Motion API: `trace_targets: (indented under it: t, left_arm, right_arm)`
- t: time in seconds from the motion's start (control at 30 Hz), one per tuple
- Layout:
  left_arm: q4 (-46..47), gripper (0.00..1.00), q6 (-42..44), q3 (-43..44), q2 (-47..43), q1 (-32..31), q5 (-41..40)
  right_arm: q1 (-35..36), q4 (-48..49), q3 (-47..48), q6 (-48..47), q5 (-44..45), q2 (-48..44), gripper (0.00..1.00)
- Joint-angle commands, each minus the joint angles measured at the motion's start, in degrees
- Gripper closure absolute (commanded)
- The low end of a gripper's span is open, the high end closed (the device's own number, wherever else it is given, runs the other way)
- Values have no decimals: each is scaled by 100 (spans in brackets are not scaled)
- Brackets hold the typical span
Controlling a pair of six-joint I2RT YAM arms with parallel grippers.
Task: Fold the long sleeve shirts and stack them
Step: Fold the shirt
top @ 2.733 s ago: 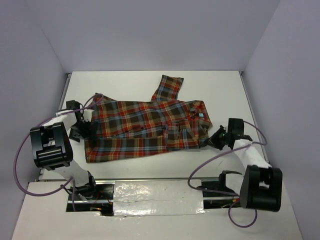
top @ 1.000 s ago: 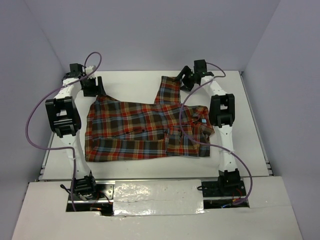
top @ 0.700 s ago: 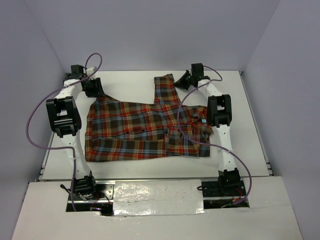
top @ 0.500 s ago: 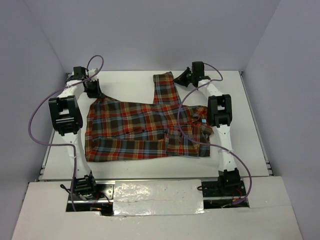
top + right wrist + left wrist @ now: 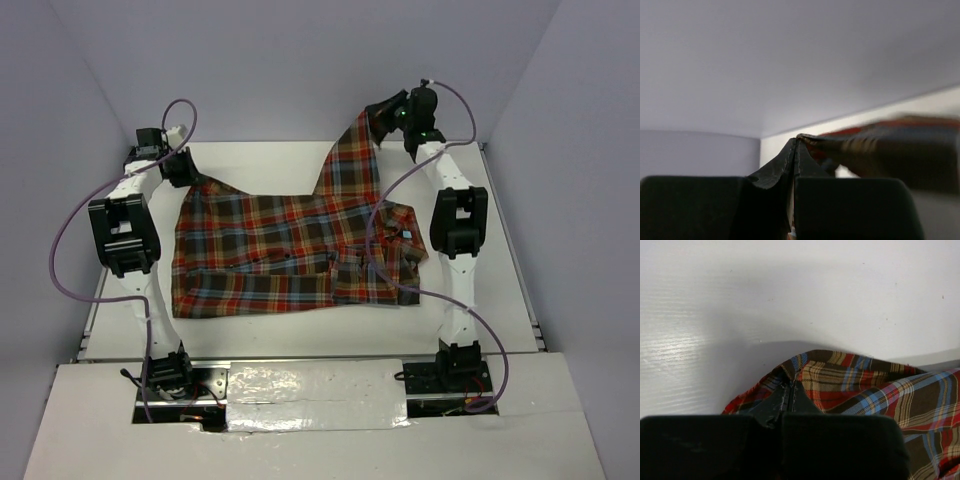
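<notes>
Left hand [image 5: 791,387], right hand [image 5: 795,144] clenched on shirt [image 5: 280,240]; top and right wrist views show sleeve [image 5: 355,165] raised

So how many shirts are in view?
1: the plaid shirt spread on the table, corner pinched by the left gripper, sleeve held up by the right gripper. Another could hide beneath.

shirt [image 5: 280,250]: soft woven cloth, matt | table [image 5: 250,162]: smooth white, slight sheen | left pincer [image 5: 791,387]: matt blk plastic
</notes>
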Motion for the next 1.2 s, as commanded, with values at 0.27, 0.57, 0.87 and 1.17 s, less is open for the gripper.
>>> trace_targets:
  t: [0.27, 0.57, 0.87, 1.17]
  left_arm:
    - [348, 100, -257, 95, -222, 155, 322]
    - [559, 100, -353, -72, -213, 348, 507]
    - [655, 100, -405, -204, -152, 375, 674]
    - [718, 100, -379, -301, -196, 383, 858]
  right_arm:
    - [-115, 964, -288, -46, 303, -987, 100]
    - [-273, 1086, -1130, -222, 179, -1488, 100]
    - [-396, 1202, -816, -442, 83, -1805, 100]
    - [-299, 1325, -1404, -468, -92, -1964, 100]
